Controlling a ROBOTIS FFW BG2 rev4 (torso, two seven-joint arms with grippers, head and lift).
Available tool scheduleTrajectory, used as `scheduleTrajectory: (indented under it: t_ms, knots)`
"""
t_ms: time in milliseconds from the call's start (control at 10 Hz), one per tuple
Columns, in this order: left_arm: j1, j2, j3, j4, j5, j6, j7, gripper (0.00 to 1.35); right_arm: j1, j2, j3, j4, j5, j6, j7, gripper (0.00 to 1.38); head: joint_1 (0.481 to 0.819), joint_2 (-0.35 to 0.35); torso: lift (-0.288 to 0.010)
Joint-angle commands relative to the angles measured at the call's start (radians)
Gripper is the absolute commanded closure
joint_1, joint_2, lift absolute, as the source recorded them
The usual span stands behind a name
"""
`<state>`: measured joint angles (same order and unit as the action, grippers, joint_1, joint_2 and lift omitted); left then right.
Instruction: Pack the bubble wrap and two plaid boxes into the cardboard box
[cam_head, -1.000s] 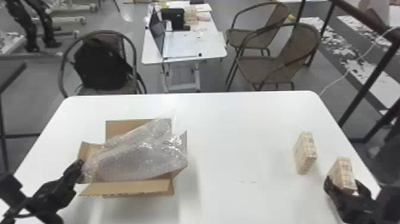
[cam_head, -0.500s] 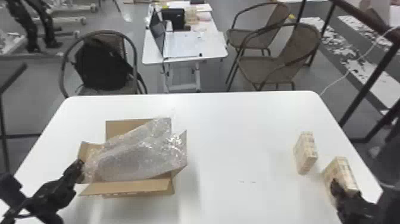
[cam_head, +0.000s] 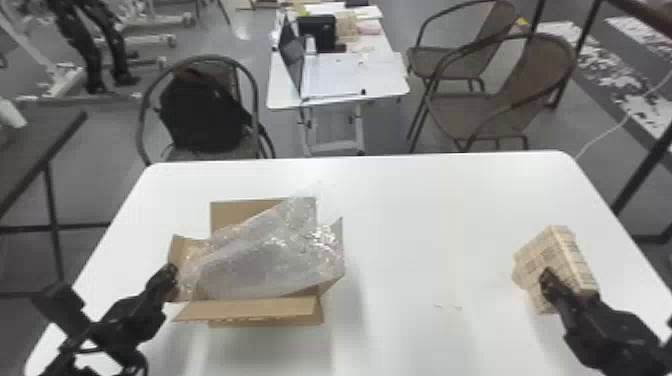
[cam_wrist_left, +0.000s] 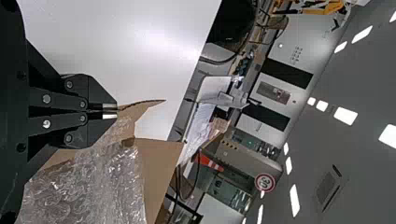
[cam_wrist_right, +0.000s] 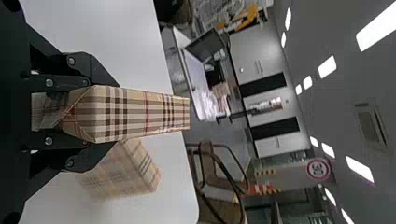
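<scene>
**Right side gripping plaid box, left side pinching flap**

Right gripper is clamping one plaid box, its fingers pressing the two broad faces, thin edge showing between. Box is looking light, stiff and a bit slick in its wrap; corners probably crushing if squeezed hard, so a mid-face hold is suiting it. Second plaid box is standing just beside on the worktop; can't tell if the two are touching.

Left gripper is closing on a flap at the left end of the cardboard box. Flap is likely bending easily, so steady hold, no tug.

Bubble wrap is lying in the cardboard box, bulging over the rim. Soft, very light, springy; probably needing a push down to make room.

Worktop is looking white and smooth. Beyond: chairs, a dark bag, and a laptop are sitting around.
</scene>
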<state>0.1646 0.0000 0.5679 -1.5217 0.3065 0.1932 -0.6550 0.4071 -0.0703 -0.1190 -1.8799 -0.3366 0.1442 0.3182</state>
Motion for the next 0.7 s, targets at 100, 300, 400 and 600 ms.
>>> scheduleTrajectory:
  t_ms: [100,300,400,600]
  knots:
    - [-0.008,-0.003,-0.009,0.0,-0.006,0.002,0.0,1.2,-0.168,-0.074,0.119,-0.085,-0.052,0.173,0.082,1.11,0.695,0.231,-0.05]
    - [-0.011,-0.003,-0.011,0.0,-0.01,0.006,0.0,1.2,-0.306,-0.077,0.16,-0.054,-0.082,0.296,0.22,1.11,0.695,0.29,-0.05]
    - [-0.011,-0.003,-0.013,0.002,-0.014,0.008,0.002,1.2,-0.383,-0.079,0.199,-0.007,-0.075,0.36,0.303,1.11,0.695,0.324,-0.05]
    - [-0.014,-0.003,-0.014,0.003,-0.017,0.008,0.0,1.2,-0.507,-0.085,0.26,0.124,-0.067,0.44,0.46,1.11,0.695,0.35,-0.05]
